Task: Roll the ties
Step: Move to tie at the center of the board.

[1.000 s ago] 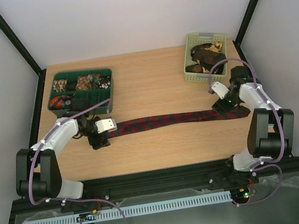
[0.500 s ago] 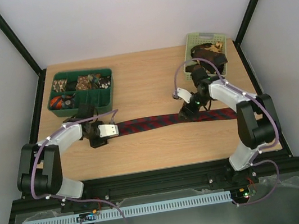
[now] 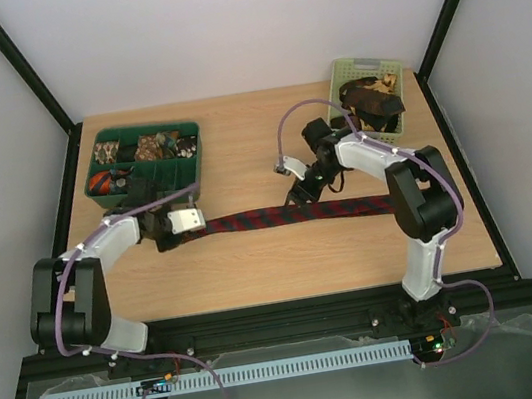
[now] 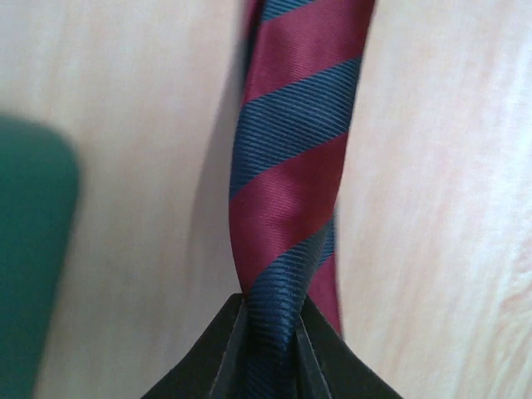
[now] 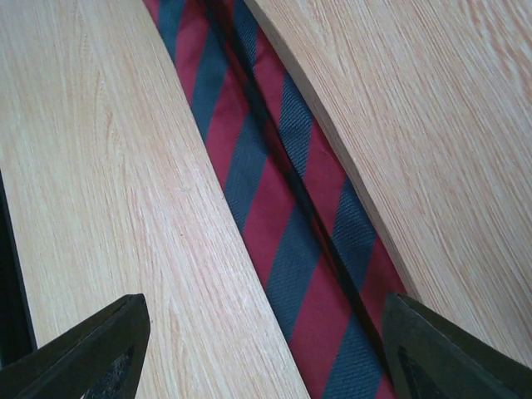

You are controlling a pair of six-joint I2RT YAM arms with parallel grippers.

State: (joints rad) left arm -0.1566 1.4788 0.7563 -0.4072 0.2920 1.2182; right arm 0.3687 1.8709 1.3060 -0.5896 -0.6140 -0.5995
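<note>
1. The main change is on the right. A second ago the right pincer (image 3: 297,192) sat over the wide end of the striped tie (image 3: 249,220), close to the right edge of the table (image 3: 258,150). It has since travelled leftward along the cloth and now stands over the middle stretch.
2. Its own camera shows it spread wide, with one of its fingers (image 5: 100,345) on each side of the tie. The cloth lies flat on the wood between them and nothing is gripped.
3. The wide end, now hidden beneath the right arm, lies loose on the table on the near side of the pale basket (image 3: 340,125), where other ties (image 3: 372,100) are heaped.
4. The left pincer (image 3: 197,226) has hardly moved, only edging a little towards the green tray (image 3: 200,154). It is pressed together on the narrow end of the tie, and the cloth stands twisted on its edge where it leaves the fingers (image 4: 208,378).
5. The tie itself still runs as one long band across the table, from the left pincer out to the right. We see no turn wound into it yet, so the rolling proper has not begun.
6. We judge that the right arm has given up anchoring the far end and has come in nearer the held end. From there it could steady or flatten the cloth while the left side starts the first turn.
7. With the wide end free, we think the band could slide or skew once it is pulled.
</note>
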